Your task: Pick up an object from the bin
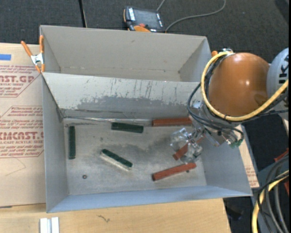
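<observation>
The jaws, open or shut I cannot tell, sit right at a small red bit (pixel 179 154) near a red stick (pixel 173 171), and a bump could push it away.

Short reddish-brown stick (pixel 179 154), tilted, far right

A dark floor (pixel 106 4) at the top, a pale wooden table top (pixel 160 215) at the bottom.
The floor is dark grey and looks a bit rough; it may be carpet, but that is hard to tell. A small black box (pixel 143 18) with an orange bit lies on it. A thin pale wire (pixel 189 18) curls away from the box. A thin black pole (pixel 80 4) stands to its left. The light is soft and even.
</observation>
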`<state>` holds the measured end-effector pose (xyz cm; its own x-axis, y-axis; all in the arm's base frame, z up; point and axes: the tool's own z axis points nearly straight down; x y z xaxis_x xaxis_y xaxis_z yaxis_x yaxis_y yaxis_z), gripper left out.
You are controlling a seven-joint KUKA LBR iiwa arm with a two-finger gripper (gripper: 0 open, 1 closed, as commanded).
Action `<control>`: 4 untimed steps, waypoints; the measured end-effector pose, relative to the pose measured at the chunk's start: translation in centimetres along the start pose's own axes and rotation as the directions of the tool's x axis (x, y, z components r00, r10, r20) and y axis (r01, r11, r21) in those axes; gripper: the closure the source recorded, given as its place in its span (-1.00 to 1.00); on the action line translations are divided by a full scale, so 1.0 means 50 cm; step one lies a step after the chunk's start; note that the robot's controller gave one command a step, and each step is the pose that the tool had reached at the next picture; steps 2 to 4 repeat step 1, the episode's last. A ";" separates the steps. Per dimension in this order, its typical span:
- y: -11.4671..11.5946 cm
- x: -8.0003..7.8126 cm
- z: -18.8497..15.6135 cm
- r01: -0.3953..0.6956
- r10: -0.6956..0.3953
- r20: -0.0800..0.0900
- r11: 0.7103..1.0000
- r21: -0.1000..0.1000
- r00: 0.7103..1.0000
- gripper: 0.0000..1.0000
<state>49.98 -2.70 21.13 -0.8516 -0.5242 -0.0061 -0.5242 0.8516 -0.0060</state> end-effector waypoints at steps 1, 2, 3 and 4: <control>0.006 0.006 -0.150 0.388 -0.388 0.001 0.921 -0.003 0.922 1.00; 0.006 0.006 -0.150 0.388 -0.388 0.001 0.921 -0.003 0.922 1.00; 0.006 0.006 -0.150 0.388 -0.388 0.001 0.921 -0.003 0.922 1.00; 0.006 0.006 -0.150 0.388 -0.388 0.001 0.921 -0.003 0.922 1.00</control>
